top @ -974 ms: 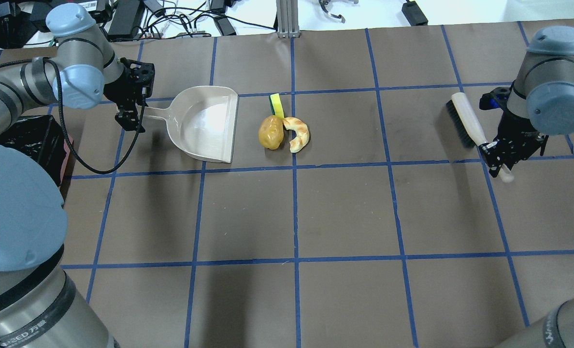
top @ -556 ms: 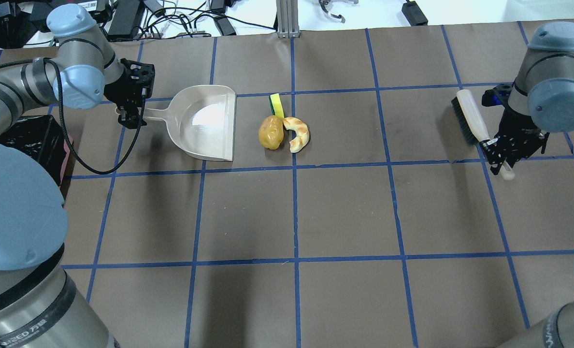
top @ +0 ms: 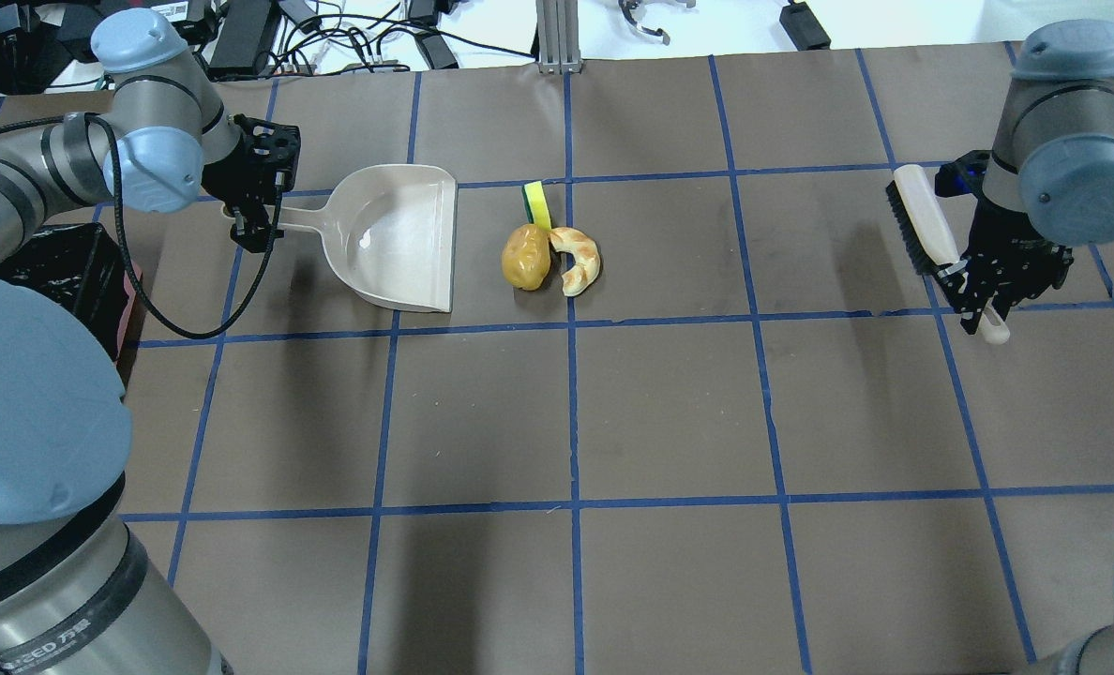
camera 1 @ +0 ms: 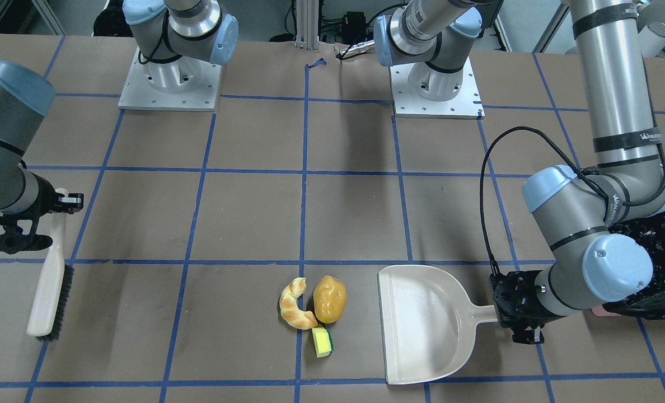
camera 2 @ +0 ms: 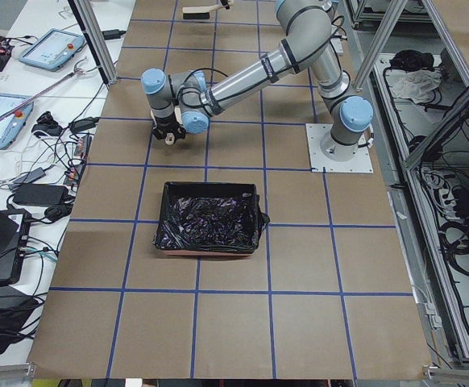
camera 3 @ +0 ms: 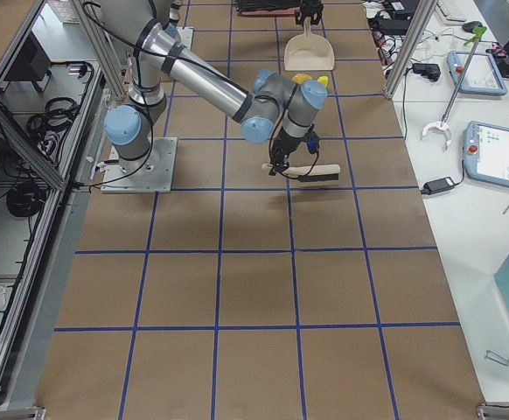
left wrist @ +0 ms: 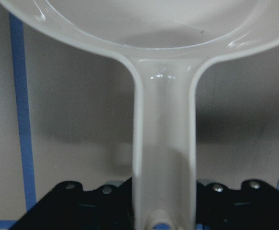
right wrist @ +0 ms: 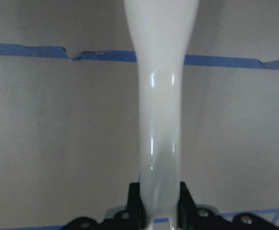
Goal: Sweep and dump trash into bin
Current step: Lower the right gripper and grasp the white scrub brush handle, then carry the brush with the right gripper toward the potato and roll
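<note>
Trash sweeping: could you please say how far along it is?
Done: left gripper grips the dustpan, right gripper the brush. In hand: dustpan mouth faces the trash; brush far off. Left: croissant, potato lump and sponge unswept on the table, none in the bin.

the black band on the left arm (top: 46, 647) carries white lettering, partly cut off, ending in "eed" and a chinese character. similar white lettering on another band (camera 1: 640, 136) of that arm is too small to read.
</note>
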`<control>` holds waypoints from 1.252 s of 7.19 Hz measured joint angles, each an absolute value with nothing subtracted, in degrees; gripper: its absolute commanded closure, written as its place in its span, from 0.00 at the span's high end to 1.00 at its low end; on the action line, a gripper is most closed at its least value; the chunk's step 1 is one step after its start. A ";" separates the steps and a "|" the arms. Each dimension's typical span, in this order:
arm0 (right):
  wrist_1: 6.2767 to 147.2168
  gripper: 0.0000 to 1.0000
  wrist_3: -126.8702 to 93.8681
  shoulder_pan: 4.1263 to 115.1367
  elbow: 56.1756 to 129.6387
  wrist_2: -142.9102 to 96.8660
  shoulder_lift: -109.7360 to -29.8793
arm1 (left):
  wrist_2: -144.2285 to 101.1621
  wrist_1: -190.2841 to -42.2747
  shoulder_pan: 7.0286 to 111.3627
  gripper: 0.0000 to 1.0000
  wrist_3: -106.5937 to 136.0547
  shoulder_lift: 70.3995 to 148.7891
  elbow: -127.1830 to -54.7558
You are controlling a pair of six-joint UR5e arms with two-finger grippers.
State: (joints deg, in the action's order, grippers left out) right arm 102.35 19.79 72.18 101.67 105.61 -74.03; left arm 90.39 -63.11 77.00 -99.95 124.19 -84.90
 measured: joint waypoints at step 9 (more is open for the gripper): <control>93.55 0.05 -16.34 99.29 94.41 100.19 -69.40 | 90.46 -63.11 76.99 0.01 -100.20 124.23 -84.87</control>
State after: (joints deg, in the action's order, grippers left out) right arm 93.55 -16.34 99.29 94.41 100.19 -69.40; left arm 90.46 -63.11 76.99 -100.20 124.23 -84.87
